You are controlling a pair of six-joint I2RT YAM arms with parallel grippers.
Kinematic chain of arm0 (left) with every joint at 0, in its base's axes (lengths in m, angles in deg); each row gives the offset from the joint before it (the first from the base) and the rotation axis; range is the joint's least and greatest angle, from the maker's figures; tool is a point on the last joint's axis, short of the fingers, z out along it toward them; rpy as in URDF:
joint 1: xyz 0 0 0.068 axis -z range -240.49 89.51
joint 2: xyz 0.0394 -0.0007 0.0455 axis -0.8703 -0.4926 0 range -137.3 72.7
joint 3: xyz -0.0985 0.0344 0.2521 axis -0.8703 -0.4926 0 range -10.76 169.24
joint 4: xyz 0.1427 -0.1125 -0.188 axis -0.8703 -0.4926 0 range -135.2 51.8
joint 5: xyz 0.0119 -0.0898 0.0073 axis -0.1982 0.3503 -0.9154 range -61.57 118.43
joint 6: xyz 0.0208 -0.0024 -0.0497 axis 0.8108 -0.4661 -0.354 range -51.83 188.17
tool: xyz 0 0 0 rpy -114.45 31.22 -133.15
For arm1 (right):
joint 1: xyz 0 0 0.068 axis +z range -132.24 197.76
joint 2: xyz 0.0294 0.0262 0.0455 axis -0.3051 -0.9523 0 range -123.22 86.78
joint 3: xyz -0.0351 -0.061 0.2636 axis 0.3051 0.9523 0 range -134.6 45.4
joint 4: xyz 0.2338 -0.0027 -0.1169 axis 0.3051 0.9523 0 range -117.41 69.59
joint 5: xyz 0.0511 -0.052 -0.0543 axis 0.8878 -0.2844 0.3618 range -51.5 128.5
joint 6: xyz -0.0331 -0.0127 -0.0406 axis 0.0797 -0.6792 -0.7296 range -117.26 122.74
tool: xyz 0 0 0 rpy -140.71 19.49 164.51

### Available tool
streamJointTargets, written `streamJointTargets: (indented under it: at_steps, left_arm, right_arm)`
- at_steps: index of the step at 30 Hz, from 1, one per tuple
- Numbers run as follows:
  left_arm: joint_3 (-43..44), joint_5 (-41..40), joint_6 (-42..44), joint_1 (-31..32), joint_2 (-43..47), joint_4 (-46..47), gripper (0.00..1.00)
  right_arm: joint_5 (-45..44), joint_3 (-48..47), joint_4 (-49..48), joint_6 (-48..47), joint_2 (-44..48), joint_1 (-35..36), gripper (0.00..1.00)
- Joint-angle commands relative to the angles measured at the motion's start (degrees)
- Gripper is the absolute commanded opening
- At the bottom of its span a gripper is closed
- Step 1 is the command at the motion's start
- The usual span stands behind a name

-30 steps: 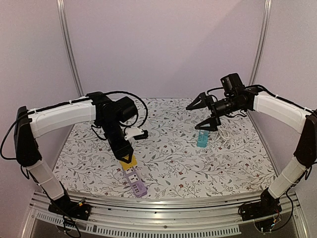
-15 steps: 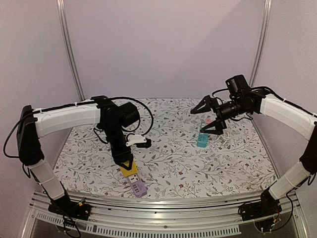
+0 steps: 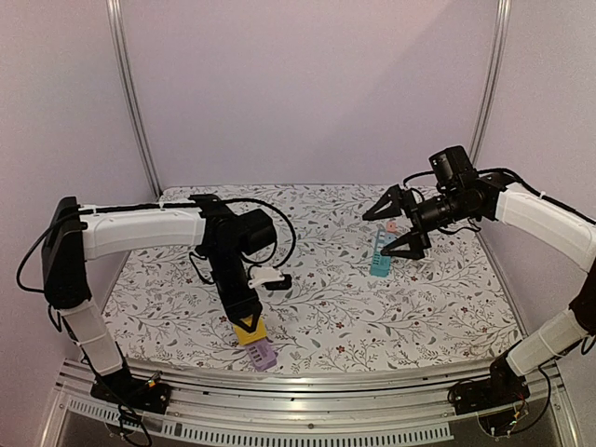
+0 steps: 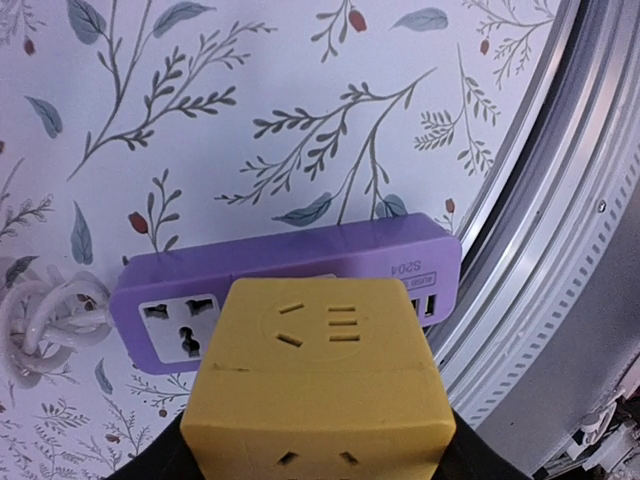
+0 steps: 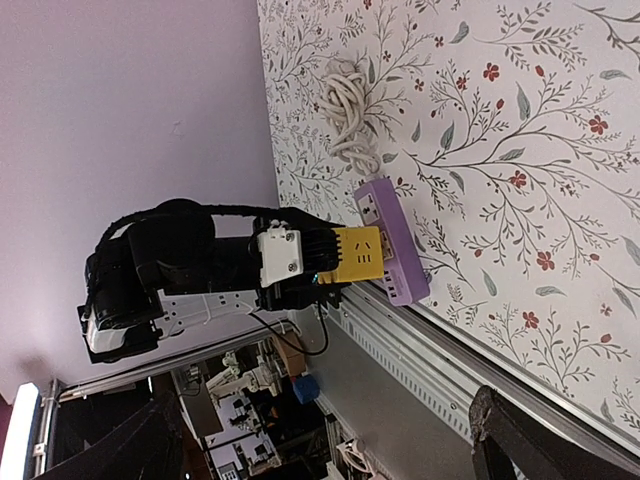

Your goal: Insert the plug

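My left gripper [image 3: 246, 321] is shut on a yellow cube plug [image 3: 249, 331], which fills the lower middle of the left wrist view [image 4: 320, 375]. It sits right over a purple power strip [image 3: 261, 354] lying near the table's front edge, also in the left wrist view [image 4: 290, 270] with one free socket at its left. From the right wrist view the plug [image 5: 358, 255] touches the strip [image 5: 392, 240]. My right gripper [image 3: 402, 226] is open and empty, hovering over a teal block [image 3: 380, 254] at the back right.
The strip's coiled white cable [image 5: 345, 110] lies on the floral cloth beside it, and it also shows in the left wrist view [image 4: 40, 320]. The metal front rail [image 3: 307, 391] runs just past the strip. White cord lies by the teal block [image 3: 419, 256].
My left gripper has carried the yellow plug forward and down along the strip toward the front edge. My right gripper has drifted slightly right, still open.
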Motion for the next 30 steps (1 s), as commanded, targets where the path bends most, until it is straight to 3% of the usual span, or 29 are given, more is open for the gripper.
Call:
streamJointTargets:
  at_steps: [1,30]
  left_arm:
    - [-0.74,-1.7,-4.33,0.48,0.55,4.82,0.0]
    - [-0.88,-6.83,-4.33,0.57,2.58,2.25,0.0]
  right_arm:
    - [-0.53,-0.88,1.93,-1.5,0.52,0.19,0.99]
    - [-1.26,0.86,2.93,-2.33,2.72,0.14,0.99]
